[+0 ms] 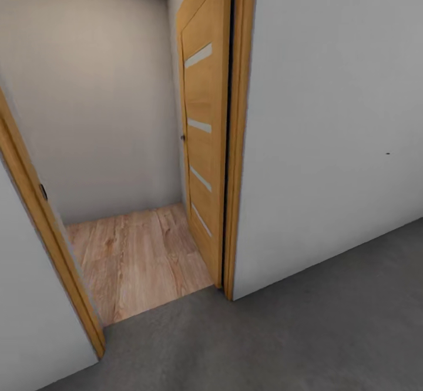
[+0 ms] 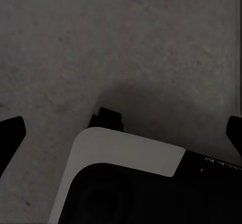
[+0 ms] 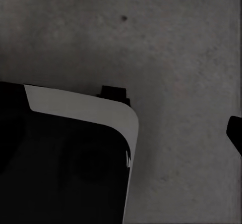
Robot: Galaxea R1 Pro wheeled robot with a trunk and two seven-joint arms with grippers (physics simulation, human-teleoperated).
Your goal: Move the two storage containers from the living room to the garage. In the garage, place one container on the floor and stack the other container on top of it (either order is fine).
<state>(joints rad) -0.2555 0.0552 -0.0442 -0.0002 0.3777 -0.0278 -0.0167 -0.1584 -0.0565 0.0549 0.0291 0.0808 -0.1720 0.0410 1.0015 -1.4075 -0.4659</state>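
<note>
The two storage containers are out of view. The dark grey concrete floor [image 1: 305, 332] lies in front of me, up to a white wall. In the left wrist view my left gripper [image 2: 121, 133] hangs open over that floor [image 2: 126, 42], its dark fingertips [image 2: 11, 133] far apart with nothing between them. In the right wrist view one dark fingertip [image 3: 235, 131] of my right gripper [image 3: 121, 133] sits at the frame edge over the floor [image 3: 181, 57], with nothing held. The other fingertip is lost against my dark base.
An open doorway with a wooden frame [image 1: 238, 144] leads to light wood plank flooring [image 1: 138, 256] and a grey wall. The wooden door [image 1: 202, 144] stands swung inward. White wall [image 1: 335, 115] flanks the doorway. My white-and-black base [image 2: 126, 158] shows below both wrists.
</note>
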